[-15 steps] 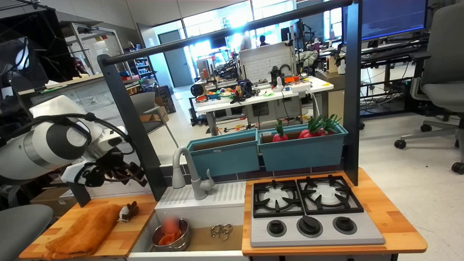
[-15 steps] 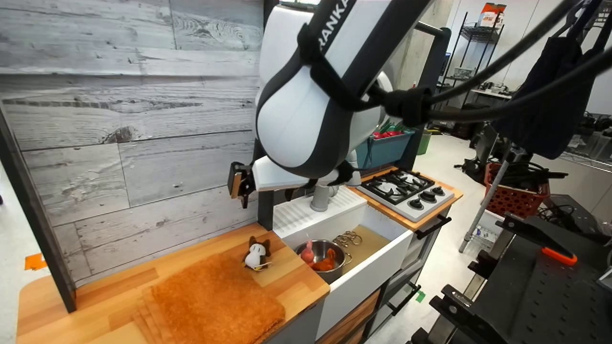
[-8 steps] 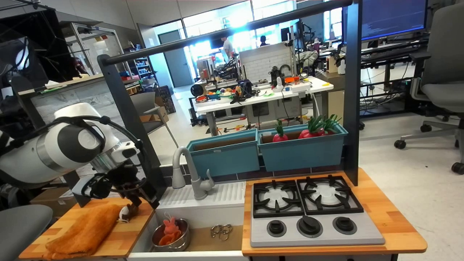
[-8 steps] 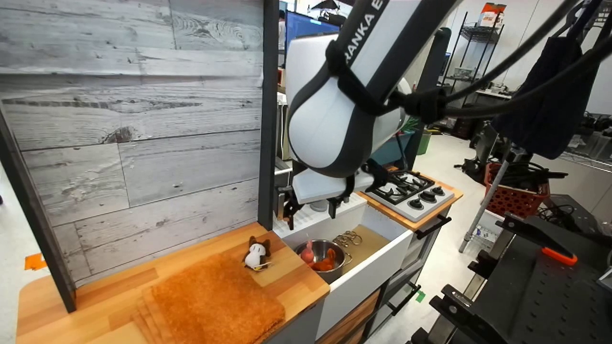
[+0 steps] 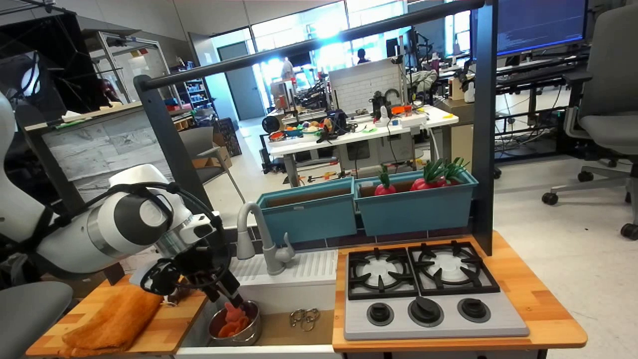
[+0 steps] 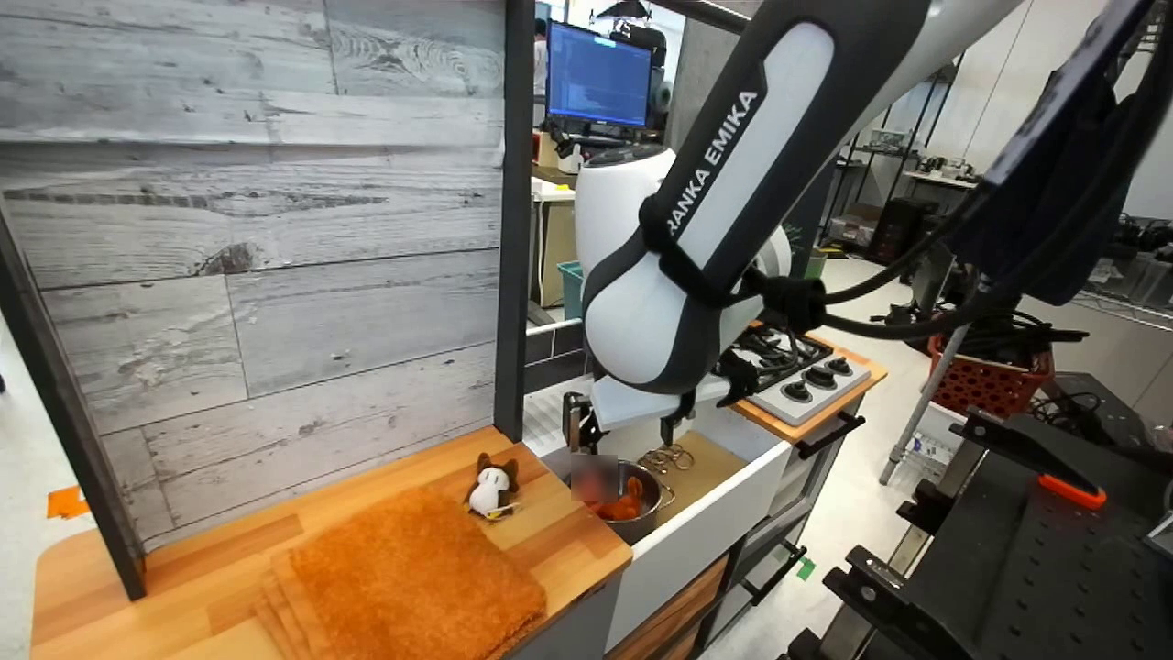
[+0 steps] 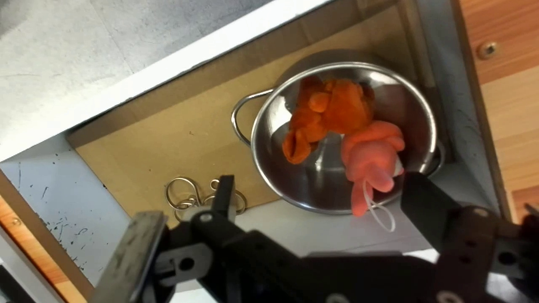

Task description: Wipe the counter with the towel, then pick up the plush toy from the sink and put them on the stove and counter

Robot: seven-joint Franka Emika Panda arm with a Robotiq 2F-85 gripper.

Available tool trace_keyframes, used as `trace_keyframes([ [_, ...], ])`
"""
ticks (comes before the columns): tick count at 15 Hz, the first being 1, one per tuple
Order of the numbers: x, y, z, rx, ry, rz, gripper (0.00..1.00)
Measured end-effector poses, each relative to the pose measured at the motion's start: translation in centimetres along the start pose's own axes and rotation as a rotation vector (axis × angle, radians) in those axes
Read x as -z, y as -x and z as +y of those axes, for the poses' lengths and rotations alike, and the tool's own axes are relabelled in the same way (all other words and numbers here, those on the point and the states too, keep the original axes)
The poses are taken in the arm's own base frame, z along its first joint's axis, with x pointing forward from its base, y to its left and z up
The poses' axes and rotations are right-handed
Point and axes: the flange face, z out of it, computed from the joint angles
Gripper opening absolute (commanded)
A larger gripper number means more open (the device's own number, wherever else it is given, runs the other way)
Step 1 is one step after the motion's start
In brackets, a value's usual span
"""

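Observation:
The orange towel [image 6: 417,577] lies flat on the wooden counter [image 6: 582,545], beside a black-and-white plush toy [image 6: 490,486]. Inside the sink [image 5: 284,301], a metal pot [image 5: 253,324] holds two more plush toys: a pink rabbit [image 7: 370,158] with a white loop, and an orange one [image 7: 343,105]. My gripper [image 7: 321,180] hangs open above the pot, nothing between its fingers. In the wrist view the rabbit appears close to the right finger; whether they touch, I cannot tell. The silver-grey stove [image 5: 398,329], across the sink from the towel, carries nothing on its burners.
Metal rings [image 5: 304,318] lie on the sink floor near the pot. A grey faucet [image 5: 271,254] rises behind the basin. Teal planters [image 5: 309,214] hang at the back, one with red radishes [image 5: 423,183]. A dark upright post [image 6: 513,275] stands near the arm.
The arm has swung from above the counter toward the sink and come down, so the gripper now hovers over the pot. It stayed open. Towel and toys look unmoved.

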Motion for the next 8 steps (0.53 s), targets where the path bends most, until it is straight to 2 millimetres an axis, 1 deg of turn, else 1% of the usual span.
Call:
trace_keyframes([
  [4,-0.1,-0.1,-0.2,0.004,0.001,0.002,1.00],
  [8,-0.9,-1.2,-1.0,0.009,0.012,-0.004,1.00],
])
